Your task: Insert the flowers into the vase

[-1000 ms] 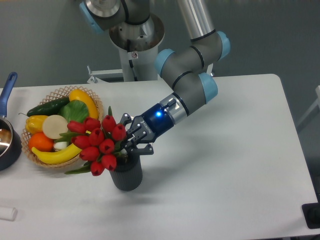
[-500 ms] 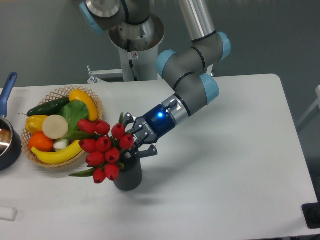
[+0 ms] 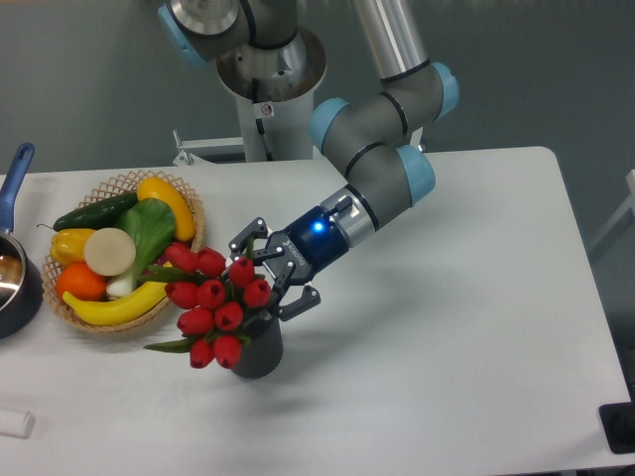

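Observation:
The flowers (image 3: 212, 301), a bunch of red tulip buds with green leaves, lean out to the left from the mouth of the vase (image 3: 260, 355), a short dark grey cylinder on the white table. Their stems are hidden behind the buds and the vase rim. My gripper (image 3: 271, 268) comes in from the right, just above the vase and at the base of the bunch. Its fingers are spread apart, one above the buds and one at the vase's right rim, so it stands open.
A wicker basket (image 3: 189, 213) with fruit and vegetables sits just left of the flowers. A dark pan (image 3: 12, 288) with a blue handle is at the left edge. A small white object (image 3: 14, 422) lies at the front left. The arm's base (image 3: 270, 79) stands behind.
The bunch has shifted right and down, settling over the vase. My gripper's fingers have spread wider apart and let go of the stems.

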Robot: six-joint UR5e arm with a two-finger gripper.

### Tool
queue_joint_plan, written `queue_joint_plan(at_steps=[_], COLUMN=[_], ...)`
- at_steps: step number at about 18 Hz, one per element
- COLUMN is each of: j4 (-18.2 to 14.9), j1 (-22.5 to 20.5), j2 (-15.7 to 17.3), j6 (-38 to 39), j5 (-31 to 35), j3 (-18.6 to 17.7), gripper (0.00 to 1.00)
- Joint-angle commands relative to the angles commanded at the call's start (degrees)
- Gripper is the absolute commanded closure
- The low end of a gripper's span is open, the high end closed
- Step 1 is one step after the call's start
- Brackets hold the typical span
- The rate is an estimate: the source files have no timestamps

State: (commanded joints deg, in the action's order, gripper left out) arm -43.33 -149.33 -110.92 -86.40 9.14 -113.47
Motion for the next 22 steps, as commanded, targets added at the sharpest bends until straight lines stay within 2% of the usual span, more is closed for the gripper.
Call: queue_joint_plan(at_steps=[4, 9, 12, 14, 17, 19, 22], j4=[-0.09, -0.18, -0.18, -0.26, -0.09, -0.09, -0.17], j1=[-0.61, -1.75, -3.33, -5.44, -9.13, -10.37, -10.55], j2=[3.34, 5.36, 7.90, 10.28, 12.65, 13.80, 14.42], j6=[0.26, 0.70, 1.66, 4.21, 3.87, 3.87, 4.57], j5=[10.27, 12.91, 14.86, 15.12, 17.22, 22.04, 33.37], j3=[-1.49, -2.11, -2.20, -1.58, -0.01, 2.01, 5.70], gripper=[0.00, 0.00, 0.00, 0.00, 0.00, 0.00, 0.00])
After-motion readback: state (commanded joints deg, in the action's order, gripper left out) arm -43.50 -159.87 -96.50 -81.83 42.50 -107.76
